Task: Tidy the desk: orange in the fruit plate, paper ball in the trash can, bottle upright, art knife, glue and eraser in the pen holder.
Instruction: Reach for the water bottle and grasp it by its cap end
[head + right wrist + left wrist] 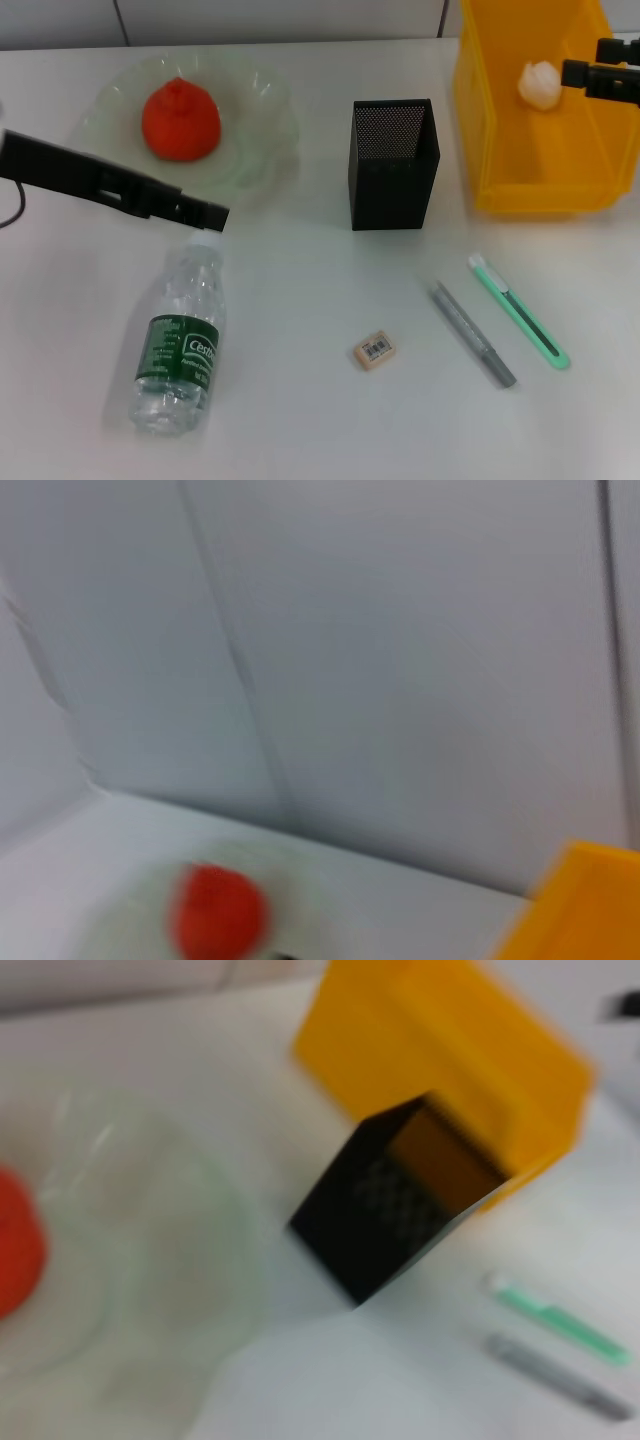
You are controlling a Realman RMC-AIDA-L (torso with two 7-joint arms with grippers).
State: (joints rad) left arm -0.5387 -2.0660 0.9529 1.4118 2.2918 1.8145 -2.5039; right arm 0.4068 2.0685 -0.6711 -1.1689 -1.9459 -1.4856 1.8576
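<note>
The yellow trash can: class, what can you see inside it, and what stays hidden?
Inside the trash can lies one white paper ball near the back. The right claw reaches over the rim, covering a bit of the interior. The near wall hides the floor's front strip.

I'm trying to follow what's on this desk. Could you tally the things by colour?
Orange-red: 1, the orange
Pale green: 2, the fruit plate, the art knife
Yellow: 1, the trash can
Black: 1, the pen holder
White: 1, the paper ball
Clear: 1, the bottle
Grey: 1, the glue
Beige: 1, the eraser
Total: 9
</note>
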